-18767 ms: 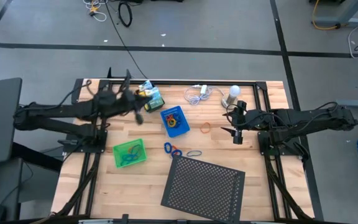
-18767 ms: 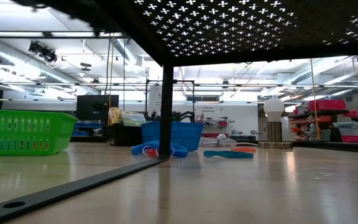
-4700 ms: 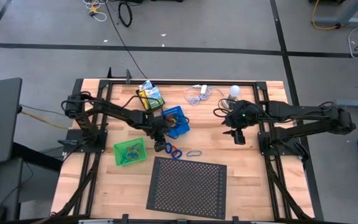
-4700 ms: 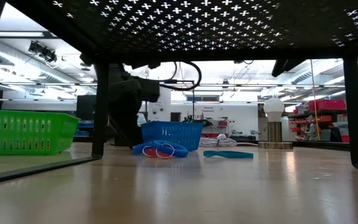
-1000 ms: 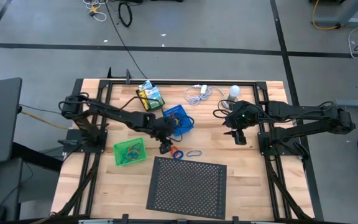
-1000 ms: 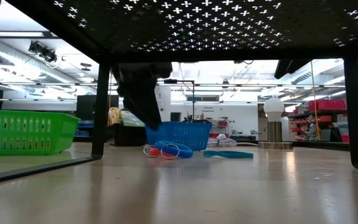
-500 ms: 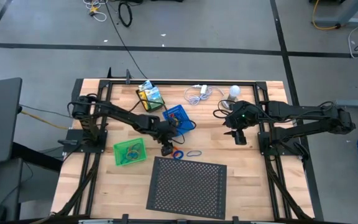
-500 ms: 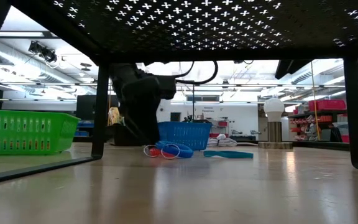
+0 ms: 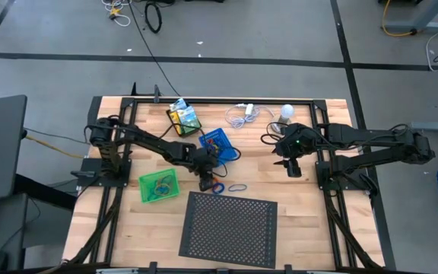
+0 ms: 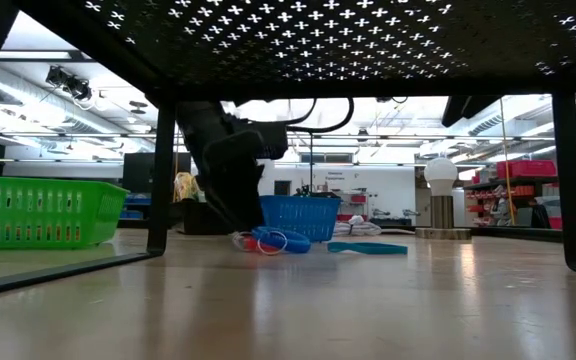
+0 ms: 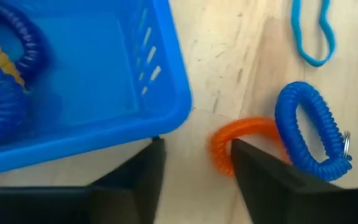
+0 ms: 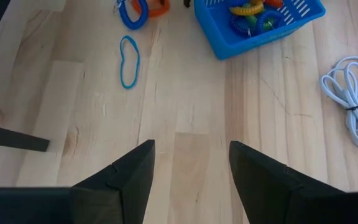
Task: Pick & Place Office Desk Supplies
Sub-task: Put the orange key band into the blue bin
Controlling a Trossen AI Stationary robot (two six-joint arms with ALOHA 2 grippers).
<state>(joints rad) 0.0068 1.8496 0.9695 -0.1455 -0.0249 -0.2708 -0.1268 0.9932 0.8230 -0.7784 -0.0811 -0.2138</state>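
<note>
An orange coiled loop and a blue coiled loop lie on the wood beside the blue tray, which holds more coils. My left gripper is open and low over them; the orange loop's end lies between its fingers, next to one of them. A thin blue band lies to the right. The green tray is at the left, and the crayon box is farther back. My right gripper hangs open over bare wood at the right. My left gripper comes down from above at the orange loop's end nearest the blue tray. One finger stands right against that end. Whether it touches the loop I cannot tell. The loop lies flat on the table.
A large black perforated sheet stands on legs over the near middle of the table. A white coiled cable and a white bulb on a round base are at the far edge. Bare wood lies between the band and my right gripper.
My left gripper has moved down and a little toward the table's near right, from beside the blue tray to just over the two coiled loops. The loops have stayed in place.
</note>
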